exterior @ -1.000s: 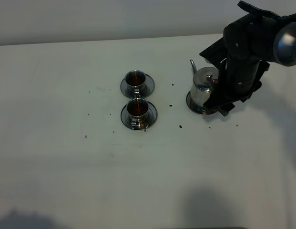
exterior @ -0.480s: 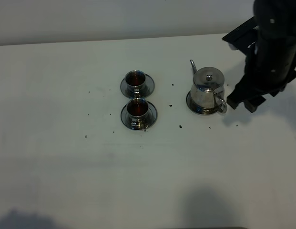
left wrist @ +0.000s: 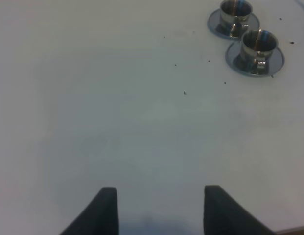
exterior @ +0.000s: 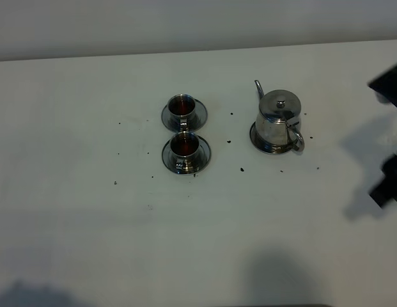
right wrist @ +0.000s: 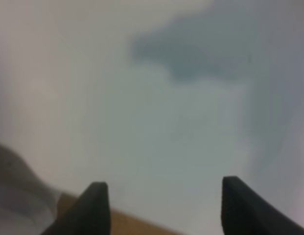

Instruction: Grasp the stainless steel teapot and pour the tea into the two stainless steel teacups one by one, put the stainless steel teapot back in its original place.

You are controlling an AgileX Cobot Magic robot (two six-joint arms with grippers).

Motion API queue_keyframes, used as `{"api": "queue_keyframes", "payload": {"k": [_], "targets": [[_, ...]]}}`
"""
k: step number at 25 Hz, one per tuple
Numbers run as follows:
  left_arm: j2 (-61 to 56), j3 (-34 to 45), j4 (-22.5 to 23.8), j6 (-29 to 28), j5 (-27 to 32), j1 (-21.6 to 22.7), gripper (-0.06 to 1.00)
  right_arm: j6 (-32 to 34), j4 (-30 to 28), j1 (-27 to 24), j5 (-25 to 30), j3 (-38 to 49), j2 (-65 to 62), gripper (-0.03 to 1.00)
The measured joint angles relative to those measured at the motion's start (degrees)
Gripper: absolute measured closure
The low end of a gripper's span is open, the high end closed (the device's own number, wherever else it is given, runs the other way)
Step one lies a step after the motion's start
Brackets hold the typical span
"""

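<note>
The stainless steel teapot (exterior: 278,120) stands upright on its round saucer, the original place (exterior: 256,143), right of centre, with nothing touching it. The two stainless steel teacups (exterior: 182,105) (exterior: 184,146) sit on their saucers at centre, one behind the other, each holding dark tea. They also show in the left wrist view as the far teacup (left wrist: 235,10) and the near teacup (left wrist: 259,44). My left gripper (left wrist: 159,208) is open over bare table, well away from them. My right gripper (right wrist: 164,205) is open and empty over blurred table. Only part of the right arm (exterior: 389,187) shows, at the right edge.
The white table (exterior: 89,211) carries small dark specks around the cups and teapot, such as a speck (exterior: 241,169) in front of them. A wooden edge (right wrist: 127,223) shows beneath the right gripper.
The right arm has drawn back from the teapot's handle to the right edge of the view. The teapot stays on its saucer. The cups have not moved.
</note>
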Motion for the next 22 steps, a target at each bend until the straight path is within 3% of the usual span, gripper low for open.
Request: {"api": "queue_keyframes", "payload": {"k": [6,15,22], "targets": [[0.0,0.0,0.0,0.0,0.0,0.0,0.51,0.4,0.03,0.0,0.14,12.73,-17.29,0.49],[0.0,0.0,0.0,0.0,0.0,0.0,0.51,0.4,0.09,0.0,0.45,23.68,-43.08,0.49],[0.0,0.0,0.0,0.0,0.0,0.0,0.51,0.0,1.83,0.0,0.05,27.46,-49.88,0.49]]}}
